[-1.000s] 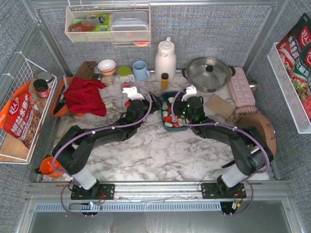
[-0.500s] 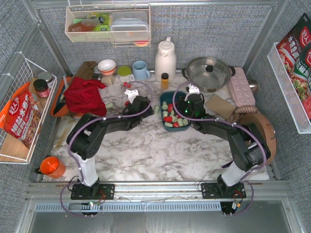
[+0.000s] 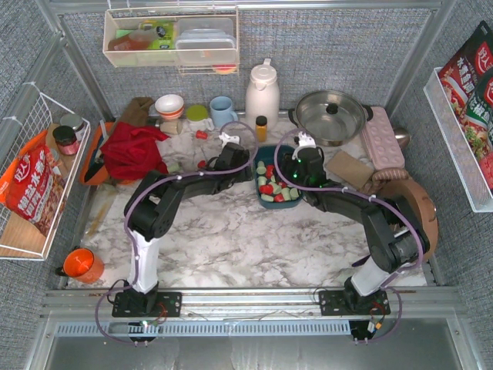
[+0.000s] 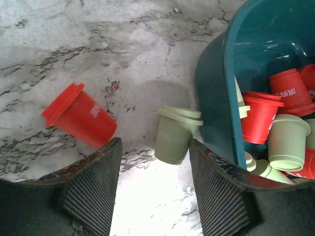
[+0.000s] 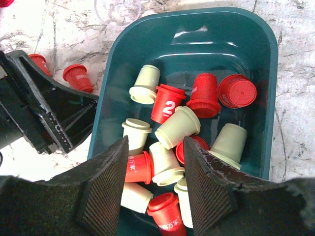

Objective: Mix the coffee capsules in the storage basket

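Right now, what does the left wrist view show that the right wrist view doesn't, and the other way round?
Left wrist only: a pale green capsule lying on the marble just outside the storage basket, in front of the open left gripper. Right wrist only: the basket's whole interior up to its far rim, a red capsule marked 2, and the open right gripper over the pile. Both: the teal basket holding red and pale green capsules mixed together, plus marble beside it.
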Controlling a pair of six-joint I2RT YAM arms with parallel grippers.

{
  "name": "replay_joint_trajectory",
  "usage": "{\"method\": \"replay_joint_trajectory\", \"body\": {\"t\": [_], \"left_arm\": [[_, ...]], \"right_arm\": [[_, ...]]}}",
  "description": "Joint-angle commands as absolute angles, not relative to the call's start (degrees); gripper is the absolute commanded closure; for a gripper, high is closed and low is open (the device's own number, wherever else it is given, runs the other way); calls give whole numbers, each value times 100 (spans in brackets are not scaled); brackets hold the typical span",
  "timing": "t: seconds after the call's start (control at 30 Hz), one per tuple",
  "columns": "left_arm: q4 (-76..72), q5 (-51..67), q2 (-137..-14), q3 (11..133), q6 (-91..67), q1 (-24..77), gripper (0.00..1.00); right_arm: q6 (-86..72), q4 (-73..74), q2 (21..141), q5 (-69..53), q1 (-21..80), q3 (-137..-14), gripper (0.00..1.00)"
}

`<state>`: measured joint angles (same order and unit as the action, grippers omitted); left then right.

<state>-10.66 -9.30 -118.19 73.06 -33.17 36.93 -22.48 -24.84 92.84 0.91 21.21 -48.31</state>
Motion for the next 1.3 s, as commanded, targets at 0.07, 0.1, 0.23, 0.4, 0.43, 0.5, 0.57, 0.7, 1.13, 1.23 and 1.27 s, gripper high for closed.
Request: {"method": "replay_joint_trajectory", "body": {"t": [0.07, 0.1, 0.23, 0.4, 0.43, 0.5, 0.57, 0.7, 1.13, 1.23, 1.27], "left_arm": [[-680, -516, -12115, 7653, -2954, 3684, 36], [-652, -490, -12156, 7681, -2958, 3683, 37], [-598, -474, -12305, 7764, -2955, 3684, 40], [-574, -569, -12357, 7796, -2909, 3683, 48], [-572, -595, -12349, 7784, -2909, 3683, 53], [-543, -699, -12275, 7766, -2922, 3683, 61], [-536, -821, -12159, 7710, -2934, 3685, 62], [-609, -1132, -11732, 7457, -2936, 3683, 65], [-2567, -187, -10639, 6792, -2339, 4261, 59], [-2224, -112, -10930, 7160, -2415, 4339, 58], [-2150, -144, -11009, 7228, -2447, 4341, 56]], "right_arm": [[-2241, -2496, 9317, -25, 2107, -4904, 47], [-2249, -2492, 9323, -37, 2102, -4912, 47], [-2267, -2479, 9341, -87, 2084, -4922, 47], [-2285, -2457, 9344, -123, 2074, -4942, 47], [-2285, -2448, 9344, -134, 2064, -4947, 47], [-2292, -2437, 9344, -146, 2050, -4948, 47], [-2294, -2430, 9335, -157, 2040, -4957, 47], [-2311, -2425, 9330, -172, 2022, -4951, 47], [-2357, -2429, 9262, -202, 1991, -4927, 47], [-2364, -2422, 9211, -175, 1970, -4906, 46], [-2363, -2421, 9204, -169, 1966, -4898, 46]]}}
